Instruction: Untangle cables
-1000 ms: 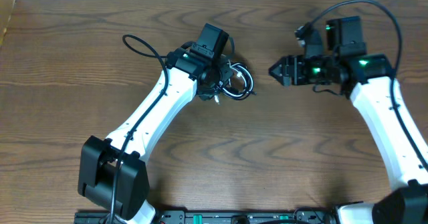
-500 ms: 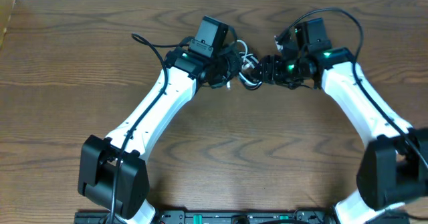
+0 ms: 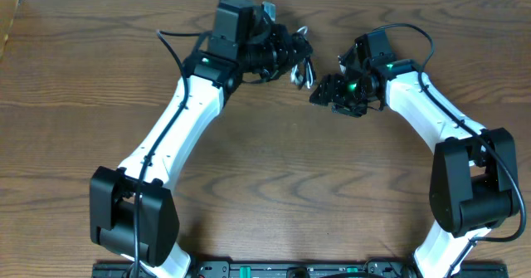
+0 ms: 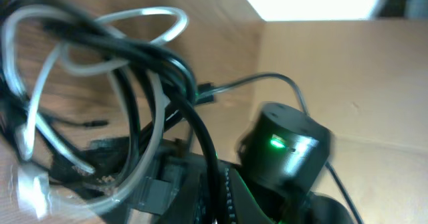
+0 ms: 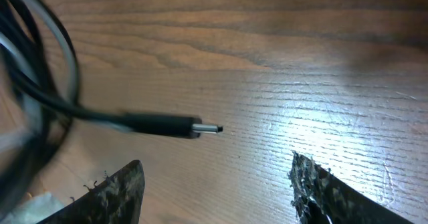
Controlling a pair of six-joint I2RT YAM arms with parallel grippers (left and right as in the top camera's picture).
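The left hand (image 3: 280, 56) grips the cables (image 3: 297, 62) as one tangle at the far middle of the bench (image 3: 332, 195). The right hand (image 3: 322, 95), spread wide, sits just right of it, nearer. A black plug (image 5: 167, 125) lies crosswise just ahead of its gap

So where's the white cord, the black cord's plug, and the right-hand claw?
white cord (image 4: 150, 11), left wrist view, top of its loop.
black cord (image 5: 160, 125), right wrist view, on its plug body.
right gripper (image 5: 214, 172), right wrist view, midway between its open fingertips.
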